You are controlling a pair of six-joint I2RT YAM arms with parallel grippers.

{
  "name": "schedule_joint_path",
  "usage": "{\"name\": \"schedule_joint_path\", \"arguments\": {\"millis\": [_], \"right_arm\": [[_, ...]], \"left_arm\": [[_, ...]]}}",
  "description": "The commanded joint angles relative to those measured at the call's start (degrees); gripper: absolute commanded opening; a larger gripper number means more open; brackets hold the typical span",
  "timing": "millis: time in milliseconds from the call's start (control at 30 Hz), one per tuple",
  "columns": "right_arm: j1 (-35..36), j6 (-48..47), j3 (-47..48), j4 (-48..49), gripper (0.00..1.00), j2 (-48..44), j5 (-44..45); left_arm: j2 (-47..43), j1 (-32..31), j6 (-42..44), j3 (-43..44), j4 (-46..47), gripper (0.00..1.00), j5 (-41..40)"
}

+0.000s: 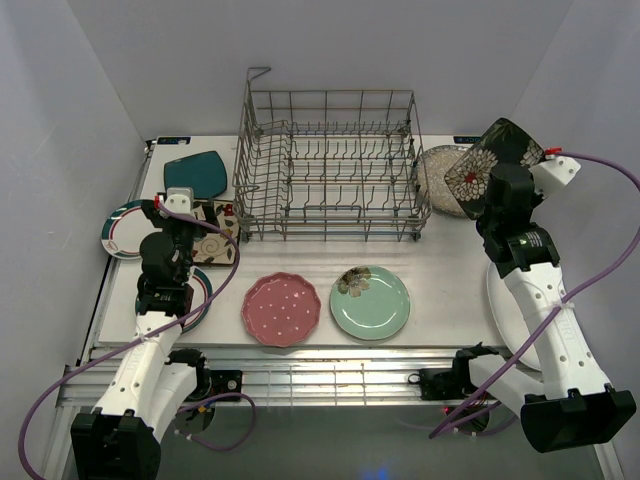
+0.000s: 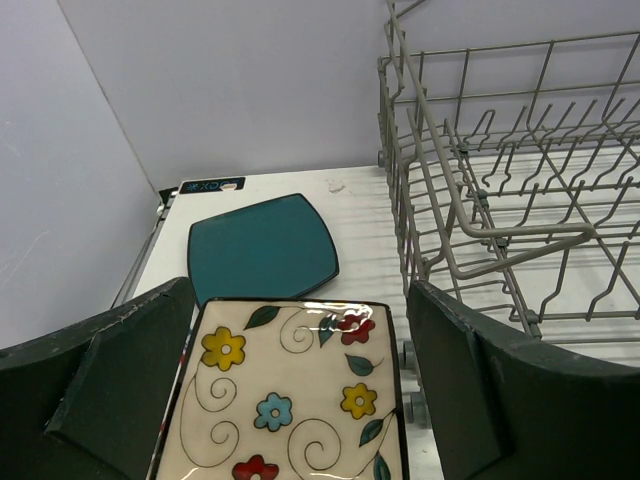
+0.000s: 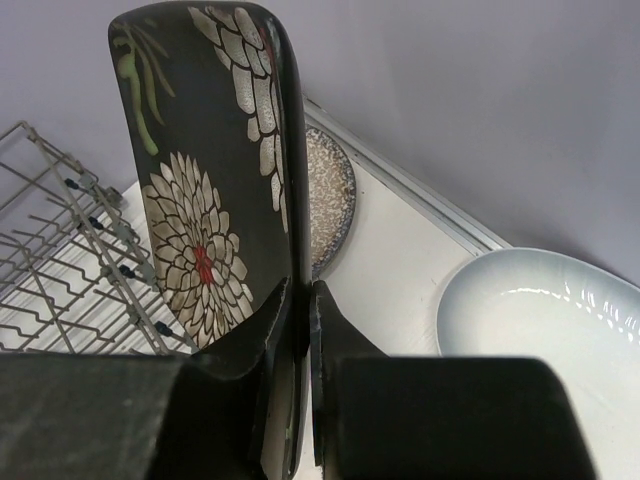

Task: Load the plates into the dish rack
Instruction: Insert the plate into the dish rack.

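At the far left we see a white rimmed round plate [image 1: 124, 229] hanging partly over the edge of the surface [image 1: 450, 270], and behind it a teal square plate [image 2: 262, 247] lies flat. The left gripper [image 2: 300, 300] hangs with its jaws spread wide above a cream square plate with coloured flowers [image 2: 290, 400]; we cannot tell whether it touches the plate. A second rimmed plate [image 1: 203, 290] lies partly hidden under that arm. The dish rack [image 1: 330, 165] stands at the middle back. Before it, side by side, lie the pink dotted plate [image 1: 281, 309] and the mint green plate [image 1: 370, 301]. To the right of the rack lies the speckled plate [image 3: 328, 195]. Above it the right gripper [image 3: 300, 290] is clamped on the rim of a dark square plate with white flowers [image 3: 210, 180], held upright on edge. The big white oval plate [image 3: 540, 320] lies at the far right.
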Motion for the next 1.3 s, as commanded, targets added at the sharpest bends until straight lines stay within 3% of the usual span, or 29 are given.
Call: {"name": "schedule_joint_path", "arguments": {"millis": [0,600,767,1267], "right_arm": [[0.3,-1.8,6.1,14.7,0.08,-0.8,0.5],[1.5,-11.8,10.5,33.4,0.08,9.5,-14.8],[3.7,-13.2,12.7,38.2,0.08,14.8,-12.2],[12.3,-33.3,16.8,64.6,0.08,31.8,1.5]], "left_arm": [[-0.3,0.0,0.4,0.4,-0.7,0.98,1.1],[-0.4,0.0,-0.2,1.5,-2.2,0.98,2.6],[-0.1,0.0,-1.0,2.3,-3.5,0.98,3.5],[0.4,0.0,-1.5,3.2,-5.1,0.98,5.7]]}}
